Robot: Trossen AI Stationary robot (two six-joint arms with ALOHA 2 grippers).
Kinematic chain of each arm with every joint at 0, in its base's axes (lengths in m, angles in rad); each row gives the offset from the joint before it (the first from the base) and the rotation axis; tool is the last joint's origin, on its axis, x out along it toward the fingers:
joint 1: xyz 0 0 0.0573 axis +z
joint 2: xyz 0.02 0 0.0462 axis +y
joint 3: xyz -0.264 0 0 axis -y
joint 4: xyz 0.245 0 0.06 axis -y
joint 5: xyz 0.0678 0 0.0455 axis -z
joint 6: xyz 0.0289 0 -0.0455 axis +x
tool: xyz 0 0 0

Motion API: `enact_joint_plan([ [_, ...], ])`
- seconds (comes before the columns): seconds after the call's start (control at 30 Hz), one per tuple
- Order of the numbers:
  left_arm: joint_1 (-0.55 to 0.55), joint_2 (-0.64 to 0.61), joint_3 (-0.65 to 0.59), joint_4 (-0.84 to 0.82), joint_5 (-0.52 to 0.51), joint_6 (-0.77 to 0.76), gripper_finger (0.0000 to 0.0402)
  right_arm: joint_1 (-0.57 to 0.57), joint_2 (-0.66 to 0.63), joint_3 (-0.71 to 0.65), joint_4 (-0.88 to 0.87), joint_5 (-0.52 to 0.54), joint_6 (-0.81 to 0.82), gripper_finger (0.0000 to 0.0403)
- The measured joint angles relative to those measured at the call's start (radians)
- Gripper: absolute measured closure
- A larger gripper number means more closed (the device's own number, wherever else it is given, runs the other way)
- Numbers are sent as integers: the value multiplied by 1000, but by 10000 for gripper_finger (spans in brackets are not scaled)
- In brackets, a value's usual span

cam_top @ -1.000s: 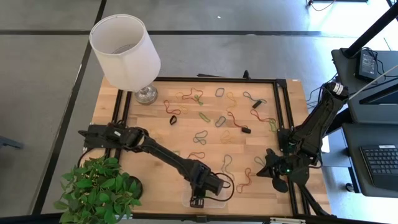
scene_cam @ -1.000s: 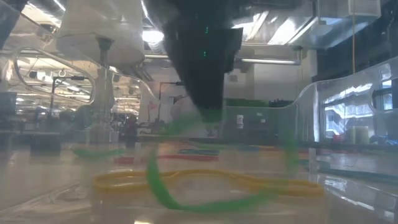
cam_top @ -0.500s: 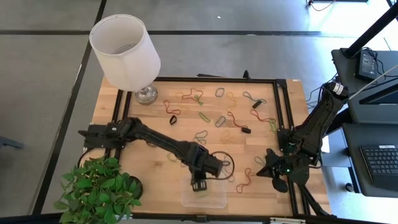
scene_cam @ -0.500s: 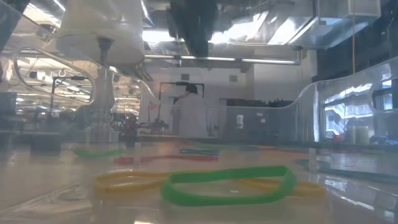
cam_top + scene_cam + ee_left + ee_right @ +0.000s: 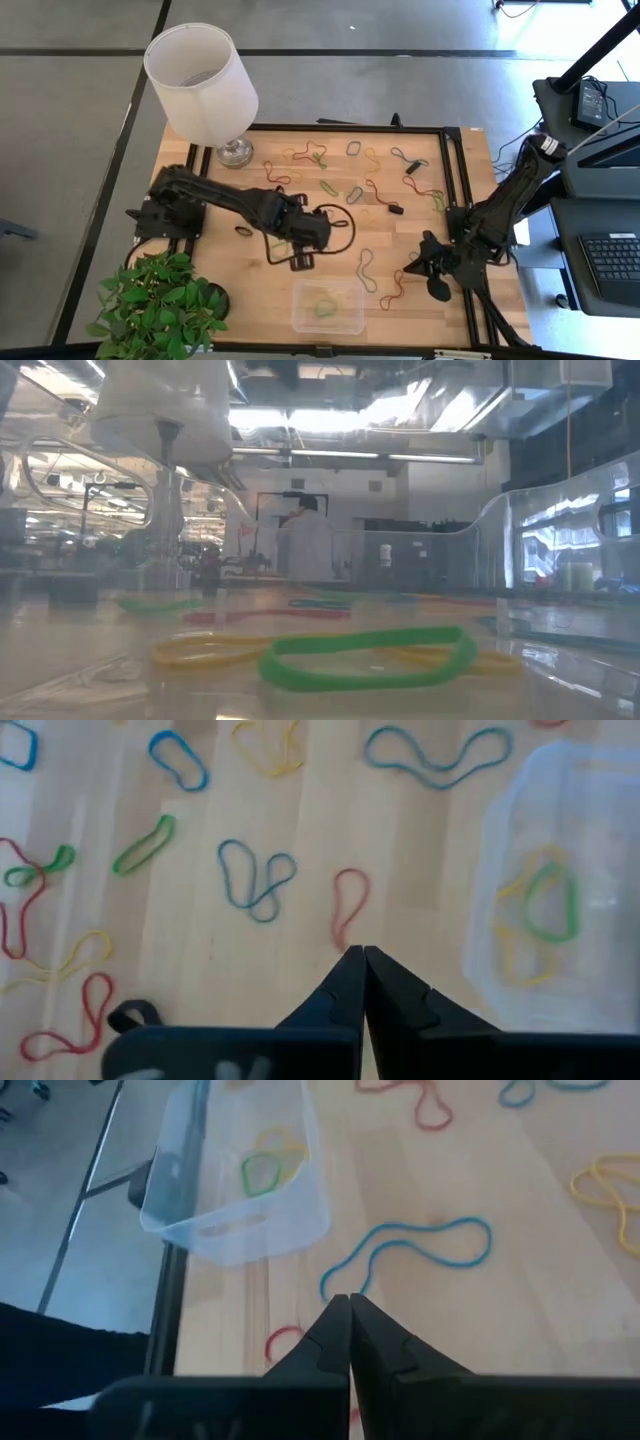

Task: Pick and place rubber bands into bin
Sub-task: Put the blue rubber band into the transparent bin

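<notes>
The bin (image 5: 328,306) stands near the table's front edge, with a green band (image 5: 365,658) and a yellow band (image 5: 200,650) lying flat on its floor. Many rubber bands (image 5: 345,185) lie scattered over the wooden table. My left gripper (image 5: 298,260) hangs shut above the table, just beyond the bin (image 5: 560,890), holding nothing; a red band (image 5: 347,905) lies just beyond its tips. My right gripper (image 5: 412,268) hovers shut to the right of the bin (image 5: 240,1190), over a blue band (image 5: 410,1250).
A white-shaded lamp (image 5: 202,80) stands at the far left corner and a potted plant (image 5: 160,305) at the near left corner. A black frame (image 5: 455,170) edges the work area. A black cable loop (image 5: 335,222) hangs by the left arm. A person (image 5: 305,545) stands far behind.
My left gripper has let go of the green band, risen from over the bin and gone toward the table's far left. The band, which hung looped from the fingers, now lies flat on the bin's floor beside the yellow one. My right gripper has edged toward the left.
</notes>
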Motion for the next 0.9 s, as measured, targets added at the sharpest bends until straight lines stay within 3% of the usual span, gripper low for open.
enact_joint_plan([
  [0.27, 46, -288, -546, 425, 79, 43, 400, -111, 2, 0, 115, 65, -5, 400],
  [0.5, 89, -605, -944, 644, 97, 47, 400, -345, 31, 19, 254, 13, -130, 401],
  [0.7, 174, -860, -1193, 762, 108, 111, 400, -582, 158, 188, 229, -109, -306, 401],
  [0.9, 271, -1041, -1337, 856, 124, 169, 400, -772, 357, 441, -28, -229, -369, 401],
])
